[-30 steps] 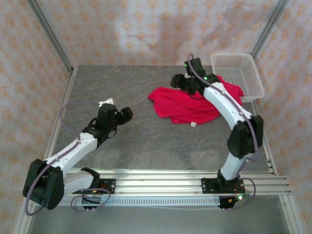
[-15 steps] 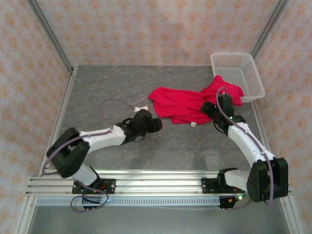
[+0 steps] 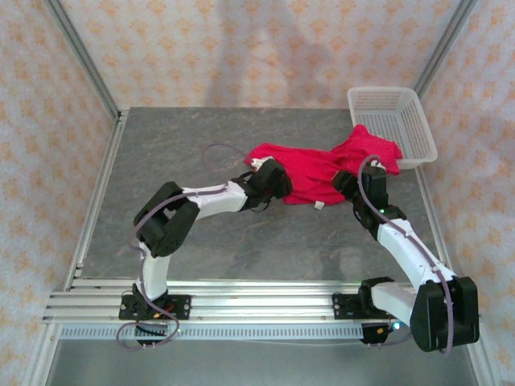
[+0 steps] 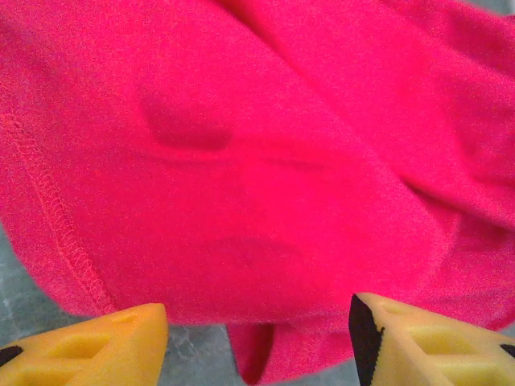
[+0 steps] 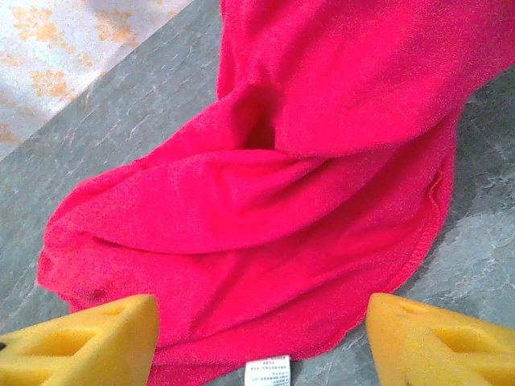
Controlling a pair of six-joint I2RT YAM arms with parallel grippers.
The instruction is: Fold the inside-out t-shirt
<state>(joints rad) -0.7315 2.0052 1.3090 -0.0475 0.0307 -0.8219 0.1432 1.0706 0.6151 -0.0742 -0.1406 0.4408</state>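
Note:
The inside-out t-shirt [image 3: 310, 169] lies crumpled in a red heap on the grey table, right of centre. Its right end reaches up to the basket. My left gripper [image 3: 278, 183] is low at the shirt's left edge. In the left wrist view its yellow fingers [image 4: 105, 346] stand apart, and a hemmed fold of the shirt [image 4: 265, 161] lies just ahead of and between the tips. My right gripper [image 3: 348, 183] is at the shirt's near right edge and is open. In the right wrist view the shirt [image 5: 282, 201] spreads ahead of it, with the white tag [image 5: 267, 371] between the fingers [image 5: 434, 346].
A white plastic basket [image 3: 394, 121] stands at the back right corner, touching the shirt's right end. Metal frame posts rise at the back corners. The grey tabletop [image 3: 177, 145] stretches to the left of the shirt.
My left arm has swung right across the table to the shirt's left edge, its jaws narrowing slightly. My right arm came back from the shirt's far side to its near right edge.

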